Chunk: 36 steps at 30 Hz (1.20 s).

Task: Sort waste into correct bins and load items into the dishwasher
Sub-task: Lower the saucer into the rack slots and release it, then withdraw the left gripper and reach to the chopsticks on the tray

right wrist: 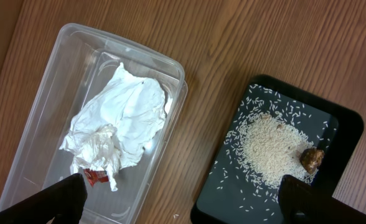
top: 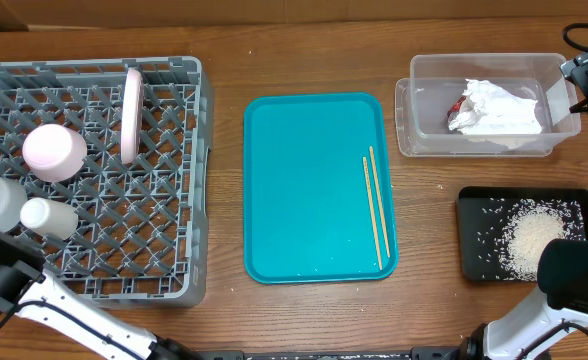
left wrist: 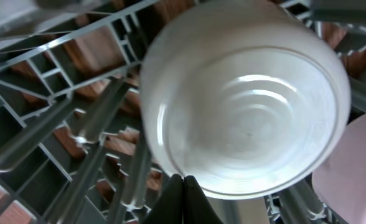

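Wooden chopsticks (top: 371,208), seemingly light, stiff and roll-prone, lie centre-right of the overhead frame on the teal tray (top: 304,190); a mid-length pinch suits them. Right claw (right wrist: 183,183) released; left claw (left wrist: 184,199) clenched beside a bowl (left wrist: 245,106).

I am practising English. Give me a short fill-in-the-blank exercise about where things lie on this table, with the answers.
On the teal tray lie ____ chopsticks.
The black tray holds loose white ____.
The plate stands on edge in the ____ rack.
Missing words: two; rice; grey.
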Tool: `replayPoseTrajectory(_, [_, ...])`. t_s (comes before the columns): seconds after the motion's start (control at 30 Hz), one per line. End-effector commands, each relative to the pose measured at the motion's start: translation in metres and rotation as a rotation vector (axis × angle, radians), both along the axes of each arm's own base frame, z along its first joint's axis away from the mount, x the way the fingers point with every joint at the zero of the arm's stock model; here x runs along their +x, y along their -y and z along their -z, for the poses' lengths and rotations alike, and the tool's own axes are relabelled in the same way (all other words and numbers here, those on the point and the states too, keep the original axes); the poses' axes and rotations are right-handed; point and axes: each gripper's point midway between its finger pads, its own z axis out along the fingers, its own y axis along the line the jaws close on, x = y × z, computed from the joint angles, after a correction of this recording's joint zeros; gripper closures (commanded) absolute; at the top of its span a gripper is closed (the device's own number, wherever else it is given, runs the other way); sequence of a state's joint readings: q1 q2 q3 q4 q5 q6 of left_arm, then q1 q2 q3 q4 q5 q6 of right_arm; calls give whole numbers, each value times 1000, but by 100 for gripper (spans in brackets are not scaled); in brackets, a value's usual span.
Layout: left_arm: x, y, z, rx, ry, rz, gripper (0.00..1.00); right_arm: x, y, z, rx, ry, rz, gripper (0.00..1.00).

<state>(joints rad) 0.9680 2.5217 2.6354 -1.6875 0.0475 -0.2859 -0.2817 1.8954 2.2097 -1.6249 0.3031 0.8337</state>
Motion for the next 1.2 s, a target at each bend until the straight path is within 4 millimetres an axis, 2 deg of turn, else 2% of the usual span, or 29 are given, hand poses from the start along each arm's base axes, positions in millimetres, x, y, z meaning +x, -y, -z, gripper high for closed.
replayPoseTrajectory(0.0, [-1,1,-24,-20,109,-43,96,-3,2,-9,-17,19,3,0])
replayPoseTrajectory(0.17, [-1,8,-82,59,218,-40,96,-3,2,-9,-17,19,3,0])
replayPoseTrajectory(0.23, [15,24,-107,34,346,9,96,-3,2,-9,-17,19,3,0])
replayPoseTrajectory(0.37, [57,66,-151,-60,656,228,96,-3,2,-9,-17,19,3,0])
replayPoseTrajectory(0.4, [69,82,-168,-80,751,306,93,-3,2,-9,-17,19,3,0])
replayPoseTrajectory(0.57, [90,138,-214,-49,834,467,80,-3,2,-9,-17,19,3,0])
replayPoseTrajectory(0.7, [101,205,-255,-21,885,619,63,-3,2,-9,-17,19,3,0])
replayPoseTrajectory(0.73, [103,224,-264,-20,899,657,51,-3,2,-9,-17,19,3,0])
replayPoseTrajectory(0.8, [104,263,-282,-19,929,747,0,-3,2,-9,-17,19,3,0])
replayPoseTrajectory(0.93, [103,343,-307,-82,993,926,0,-3,2,-9,-17,19,3,0])
replayPoseTrajectory(1.0, [102,384,-312,-153,1011,1003,0,-3,2,-9,-17,19,3,0])
replayPoseTrajectory(1.1, [99,444,-308,-258,988,1110,15,-3,2,-9,-17,19,3,0])
replayPoseTrajectory(1.13, [97,462,-306,-285,970,1140,15,-3,2,-9,-17,19,3,0])
replayPoseTrajectory(1.17, [95,489,-297,-310,926,1184,14,-3,2,-9,-16,19,3,0])
